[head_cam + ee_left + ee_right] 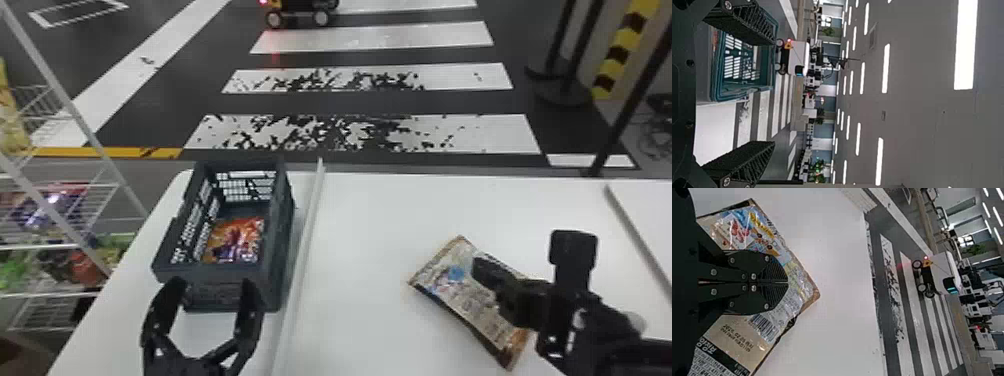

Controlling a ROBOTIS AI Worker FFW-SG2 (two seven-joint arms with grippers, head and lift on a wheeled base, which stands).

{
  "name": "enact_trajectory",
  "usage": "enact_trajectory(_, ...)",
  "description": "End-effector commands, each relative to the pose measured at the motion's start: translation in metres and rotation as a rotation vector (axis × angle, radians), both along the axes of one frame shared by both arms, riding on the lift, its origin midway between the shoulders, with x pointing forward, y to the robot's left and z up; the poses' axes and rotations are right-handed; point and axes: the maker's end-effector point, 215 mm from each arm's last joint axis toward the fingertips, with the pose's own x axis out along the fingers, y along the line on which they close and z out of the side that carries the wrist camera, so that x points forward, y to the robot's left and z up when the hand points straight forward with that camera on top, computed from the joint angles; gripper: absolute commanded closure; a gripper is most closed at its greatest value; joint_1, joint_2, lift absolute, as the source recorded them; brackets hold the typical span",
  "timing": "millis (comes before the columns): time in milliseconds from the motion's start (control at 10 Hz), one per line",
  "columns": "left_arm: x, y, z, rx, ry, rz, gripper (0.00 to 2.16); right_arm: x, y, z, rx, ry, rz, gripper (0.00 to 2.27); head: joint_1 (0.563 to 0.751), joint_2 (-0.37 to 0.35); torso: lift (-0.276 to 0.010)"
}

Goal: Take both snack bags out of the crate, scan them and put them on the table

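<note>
My left gripper (212,284) stands open at the near end of the dark crate (225,295), nothing between its fingers. An orange and purple snack bag (235,241) lies inside the crate. In the left wrist view, the left gripper (773,92) has its fingers wide apart, one overlapping the crate (718,80). Over the brown snack bag (450,290) on the table is my right gripper (477,267). The right wrist view shows the right gripper (788,282) shut, both fingers in front of the bag (742,331); whether they touch it I cannot tell.
The white table (370,225) carries a raised strip (305,240) just right of the crate. A wire rack (60,245) with packets stands at the left. Beyond the table is a striped floor with a small wheeled robot (300,15).
</note>
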Motion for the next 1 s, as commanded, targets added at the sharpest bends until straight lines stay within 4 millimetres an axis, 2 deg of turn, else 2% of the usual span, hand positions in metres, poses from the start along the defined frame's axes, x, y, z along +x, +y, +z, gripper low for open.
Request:
enact_trajectory(0,-0.001,0.001,0.001,0.000,-0.001,0.001,0.10,0.005,-0.002,0.016,0.020,-0.028,-0.011,2.25,0.695,0.162,-0.094)
enact_trajectory(200,-0.002,0.001,0.001,0.001,-0.002,0.002,0.10,0.020,-0.027,0.020,0.007,-0.048,-0.062,2.25,0.695,0.156,-0.094)
enact_trajectory(300,-0.002,0.001,0.001,0.002,-0.001,0.004,0.09,0.028,-0.050,0.015,-0.008,-0.045,-0.104,2.25,0.695,0.142,-0.094)
enact_trajectory(500,-0.002,0.002,0.001,0.000,-0.002,0.009,0.09,0.034,-0.082,0.003,-0.080,-0.030,-0.159,2.25,0.695,0.104,-0.094)
enact_trajectory(700,-0.002,0.002,0.001,0.001,-0.003,0.010,0.09,0.030,-0.102,-0.015,-0.153,0.010,-0.178,2.25,0.695,0.054,-0.094)
enact_trajectory(900,-0.001,0.002,0.002,0.001,-0.004,0.010,0.09,0.017,-0.115,-0.032,-0.218,0.066,-0.184,2.25,0.695,0.027,-0.094)
